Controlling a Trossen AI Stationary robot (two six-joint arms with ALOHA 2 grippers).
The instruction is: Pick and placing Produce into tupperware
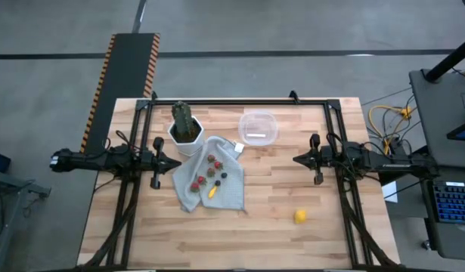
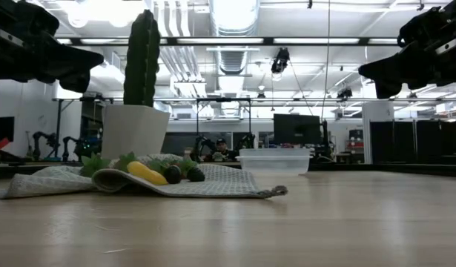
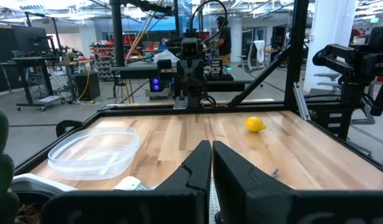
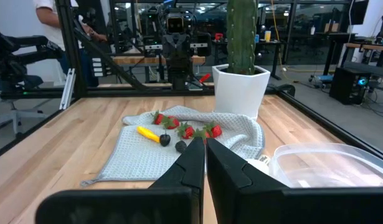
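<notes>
Both grippers, left (image 1: 168, 161) and right (image 1: 298, 159), are clamped shut on nothing at the table's 9 and 3 o'clock, and my worry is the berries (image 1: 205, 176) on the cloth (image 1: 209, 183) snagging fabric, with the lemon (image 1: 299, 216) rolling, before reaching the tupperware (image 1: 258, 127) at 12.

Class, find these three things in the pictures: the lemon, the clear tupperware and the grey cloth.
lemon (image 1: 299, 216), high view, middle of the fruit
tupperware (image 1: 258, 128), high view, its base
grey cloth (image 1: 229, 195), high view, a bare patch
</notes>
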